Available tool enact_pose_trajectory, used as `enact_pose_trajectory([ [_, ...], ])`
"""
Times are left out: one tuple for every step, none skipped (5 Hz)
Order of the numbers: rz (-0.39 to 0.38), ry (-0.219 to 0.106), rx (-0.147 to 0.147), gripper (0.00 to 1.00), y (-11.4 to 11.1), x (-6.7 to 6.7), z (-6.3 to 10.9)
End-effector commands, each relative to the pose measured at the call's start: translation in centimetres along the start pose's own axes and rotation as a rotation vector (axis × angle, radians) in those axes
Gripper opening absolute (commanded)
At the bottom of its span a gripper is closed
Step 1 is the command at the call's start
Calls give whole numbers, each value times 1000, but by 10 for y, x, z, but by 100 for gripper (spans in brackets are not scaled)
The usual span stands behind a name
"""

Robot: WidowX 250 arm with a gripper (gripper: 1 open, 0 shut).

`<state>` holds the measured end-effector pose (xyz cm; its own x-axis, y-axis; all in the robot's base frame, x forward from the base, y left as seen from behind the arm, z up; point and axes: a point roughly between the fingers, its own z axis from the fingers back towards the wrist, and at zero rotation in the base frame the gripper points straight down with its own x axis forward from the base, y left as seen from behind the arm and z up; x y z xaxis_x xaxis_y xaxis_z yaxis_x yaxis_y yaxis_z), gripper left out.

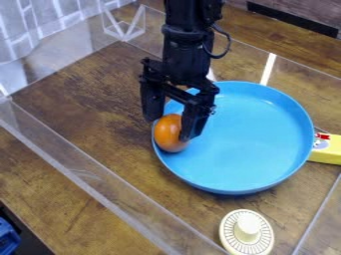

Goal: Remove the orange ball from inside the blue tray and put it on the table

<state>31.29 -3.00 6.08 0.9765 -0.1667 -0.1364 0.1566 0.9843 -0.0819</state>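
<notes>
The orange ball (167,132) rests inside the blue tray (260,139), against its left rim. My gripper (173,122) hangs straight down over the ball, open, with one dark finger on each side of it. The fingertips reach down to about the ball's upper half; I cannot tell whether they touch it. The tray sits on the dark brown wood-grain table (94,110). The arm's black body rises from the gripper to the top of the view.
A yellow block (326,148) lies just off the tray's right rim. A cream round disc (246,230) sits near the front edge. A clear plastic wall (80,189) runs along the table's left front side.
</notes>
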Motion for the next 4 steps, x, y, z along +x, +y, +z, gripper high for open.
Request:
enact_pose_trajectory([
  [14, -58, 3, 0, 9, 6, 15],
  [7, -61, 10, 0, 10, 6, 17],
  [5, -66, 20, 0, 16, 6, 20],
  [5, -68, 28, 0, 20, 5, 23],
])
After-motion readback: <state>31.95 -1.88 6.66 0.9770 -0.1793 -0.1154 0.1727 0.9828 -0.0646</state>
